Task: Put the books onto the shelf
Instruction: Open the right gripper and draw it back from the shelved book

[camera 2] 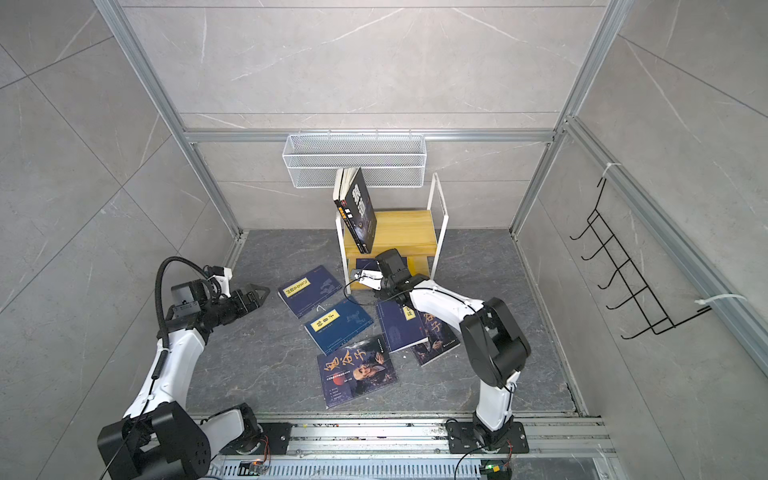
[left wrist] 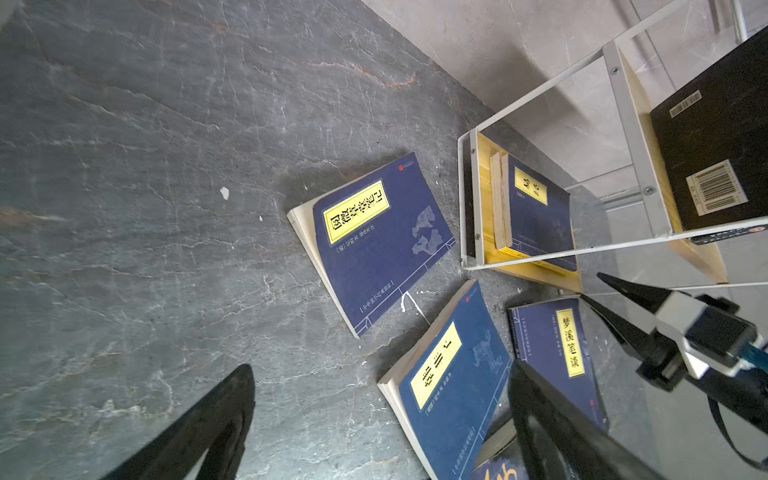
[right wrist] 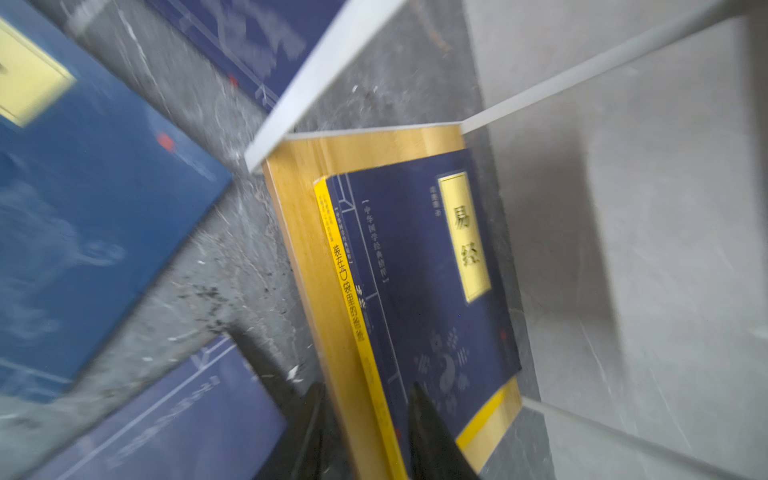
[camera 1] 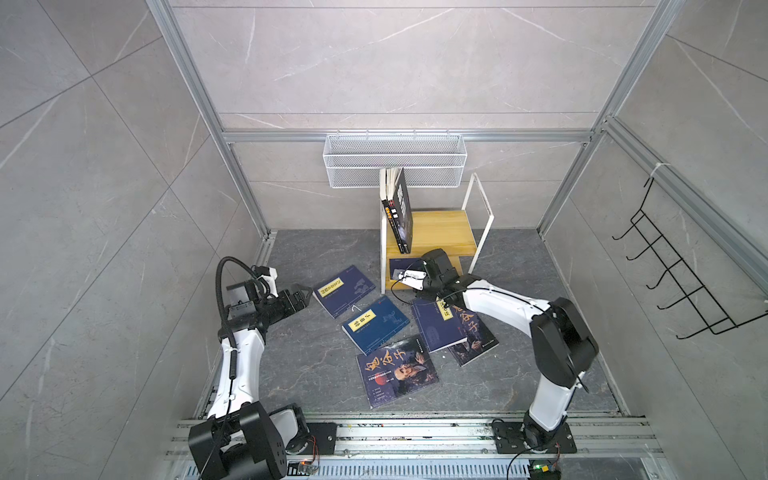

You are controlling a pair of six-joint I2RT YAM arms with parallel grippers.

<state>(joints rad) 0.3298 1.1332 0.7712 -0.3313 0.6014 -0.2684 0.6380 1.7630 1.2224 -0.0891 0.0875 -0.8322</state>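
Two-tier shelf (camera 1: pixel 444 230) at the back wall holds leaning black books (camera 1: pixel 401 212) above, one navy book (right wrist: pixel 415 270) flat on a yellow one below. Five books (camera 1: pixel 376 324) lie on the floor. Right gripper (right wrist: pixel 365 386), jaws slightly parted, is at this navy book's edge; left gripper (camera 1: pixel 309 296) gapes wide, empty.

Both top views are bright, evenly lit from above and sharp, with wide-angle stretch toward the edges; the books (camera 1: pixel 376 324) throw only faint shadows. The right wrist view is smeared by motion blur, worst on the blue cover (right wrist: pixel 83 232). The left wrist view is crisp.
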